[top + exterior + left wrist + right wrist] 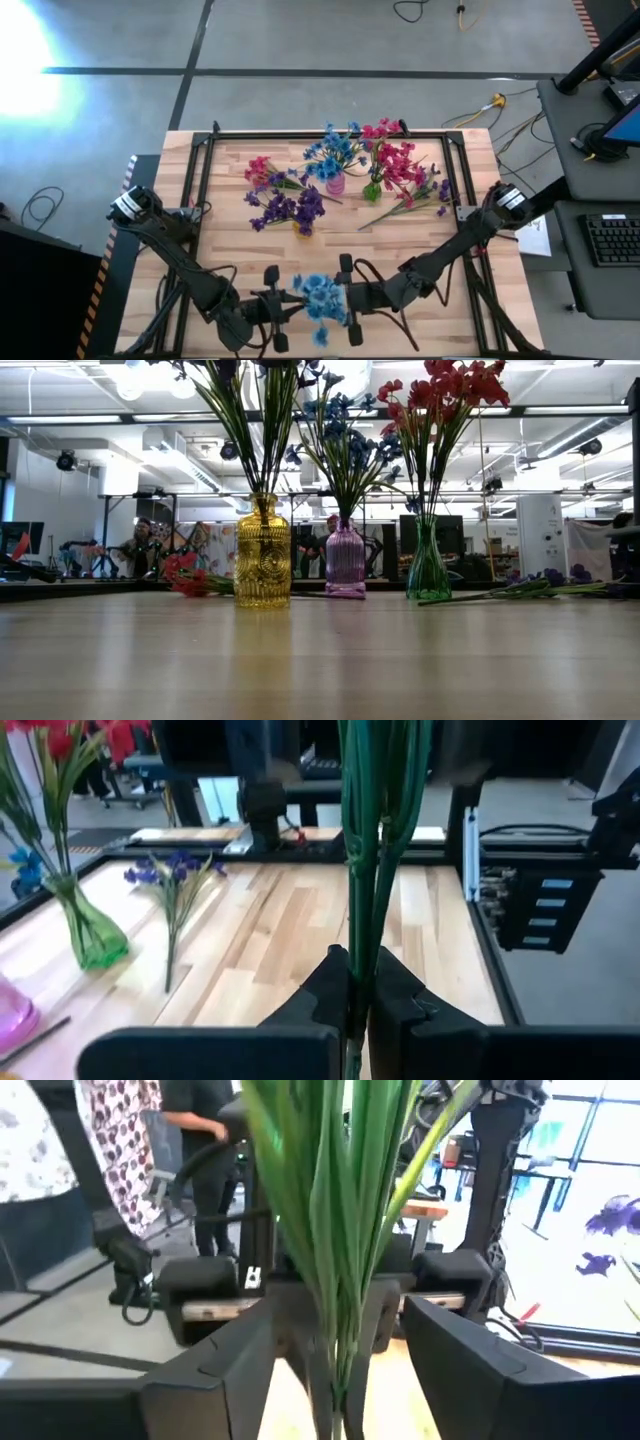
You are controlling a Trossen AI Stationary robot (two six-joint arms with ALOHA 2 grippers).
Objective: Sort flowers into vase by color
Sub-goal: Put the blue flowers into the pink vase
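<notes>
I have my left hand clamped on a blue-bloomed, green-stemmed sprig at six o'clock, right hand apart beside it, while loose sprigs remain on the tabletop.

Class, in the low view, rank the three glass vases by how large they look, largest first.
1. Yellow vase: tallest and widest.
2. Green vase.
3. Pink-purple vase.
The green and pink-purple look close. The yellow may stand nearer the camera, so its lead is unsure.
</notes>
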